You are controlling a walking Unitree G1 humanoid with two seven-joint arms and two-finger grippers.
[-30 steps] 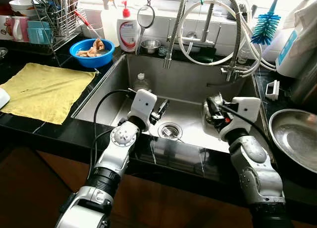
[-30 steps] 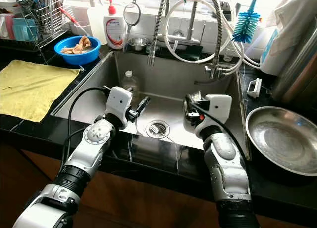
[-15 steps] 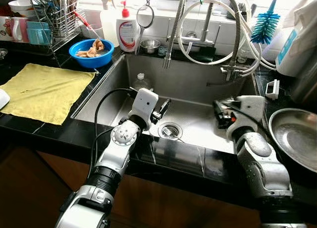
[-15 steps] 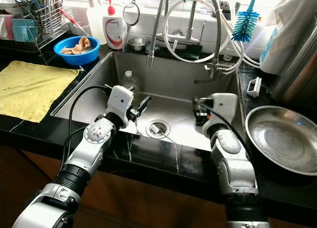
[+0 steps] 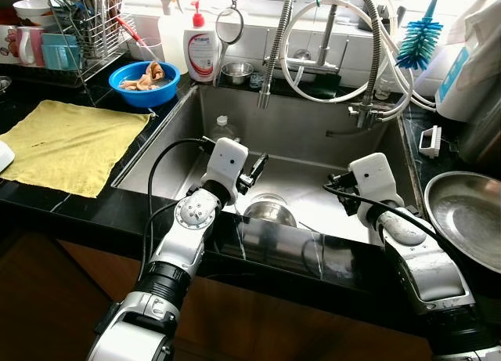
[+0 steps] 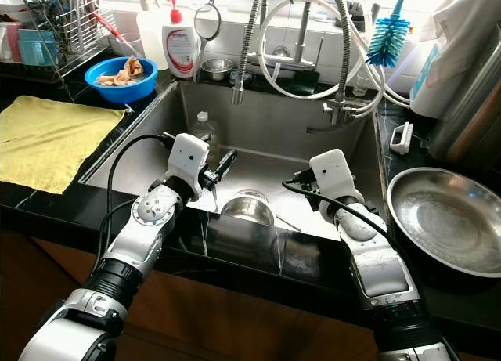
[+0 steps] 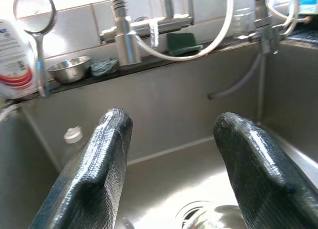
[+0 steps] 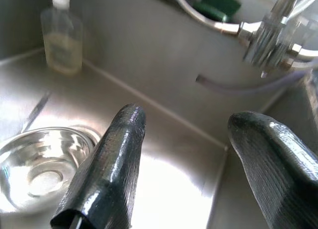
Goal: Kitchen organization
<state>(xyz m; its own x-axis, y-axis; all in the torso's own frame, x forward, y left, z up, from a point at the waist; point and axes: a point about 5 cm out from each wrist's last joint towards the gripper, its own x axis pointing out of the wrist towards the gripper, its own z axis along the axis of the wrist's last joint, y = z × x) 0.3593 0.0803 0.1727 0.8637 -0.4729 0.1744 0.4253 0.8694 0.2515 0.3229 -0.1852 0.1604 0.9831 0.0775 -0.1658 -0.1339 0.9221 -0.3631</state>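
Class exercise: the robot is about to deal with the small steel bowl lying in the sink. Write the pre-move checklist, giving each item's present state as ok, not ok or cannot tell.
1. Small steel bowl rests upright on the sink floor: ok.
2. Left gripper is open and holds nothing: ok.
3. Right gripper is open and holds nothing: ok.
4. Either gripper is already in contact with the bowl: not ok; both are apart from it.
5. Plastic bottle in the far sink corner stands apart from the bowl: ok.
6. Bowl holds water or residue: cannot tell.
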